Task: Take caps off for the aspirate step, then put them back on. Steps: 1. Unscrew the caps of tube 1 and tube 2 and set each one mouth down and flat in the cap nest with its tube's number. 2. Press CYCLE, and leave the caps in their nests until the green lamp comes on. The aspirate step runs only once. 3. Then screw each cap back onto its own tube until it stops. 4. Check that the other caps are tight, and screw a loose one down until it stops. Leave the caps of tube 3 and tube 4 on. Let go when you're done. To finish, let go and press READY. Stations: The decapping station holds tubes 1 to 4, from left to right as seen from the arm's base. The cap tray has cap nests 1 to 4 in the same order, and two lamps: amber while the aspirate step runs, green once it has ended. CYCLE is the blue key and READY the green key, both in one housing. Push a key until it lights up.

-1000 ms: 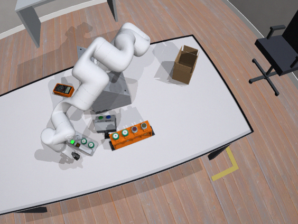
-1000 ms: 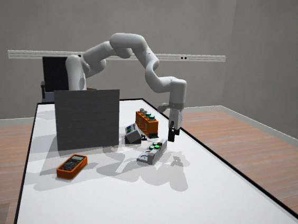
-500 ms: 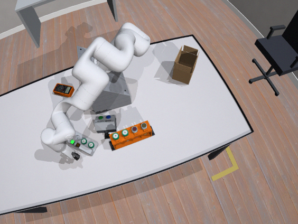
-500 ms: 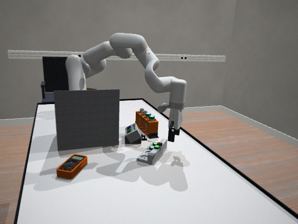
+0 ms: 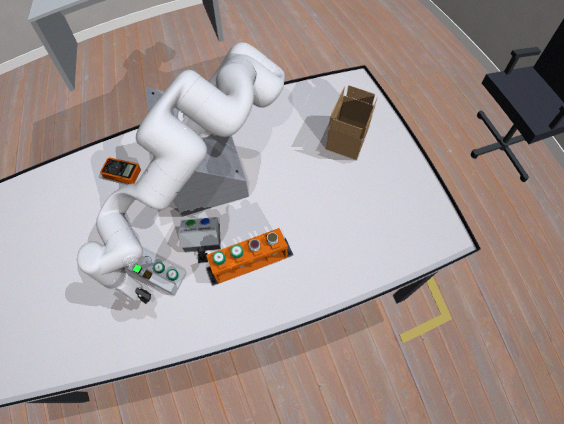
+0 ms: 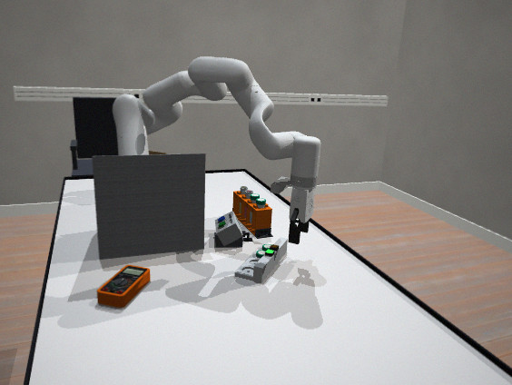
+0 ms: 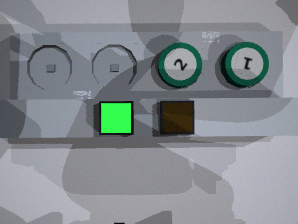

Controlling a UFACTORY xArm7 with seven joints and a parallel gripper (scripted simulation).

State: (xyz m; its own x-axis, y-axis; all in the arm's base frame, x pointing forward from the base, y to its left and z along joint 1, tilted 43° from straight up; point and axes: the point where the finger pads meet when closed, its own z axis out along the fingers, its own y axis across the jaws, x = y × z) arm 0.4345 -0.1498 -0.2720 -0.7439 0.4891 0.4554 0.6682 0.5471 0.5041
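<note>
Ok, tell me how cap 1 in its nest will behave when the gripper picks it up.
Cap 1 looks like a small rigid disc, so probably light and stiff. It sits flat in the cap tray, so it should not roll there; dropped on edge, its round rim likely would. The open gripper may slip on the smooth-looking green rim.

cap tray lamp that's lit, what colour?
Green; the lit lamp shows best in the wrist view, amber one dark.
</note>
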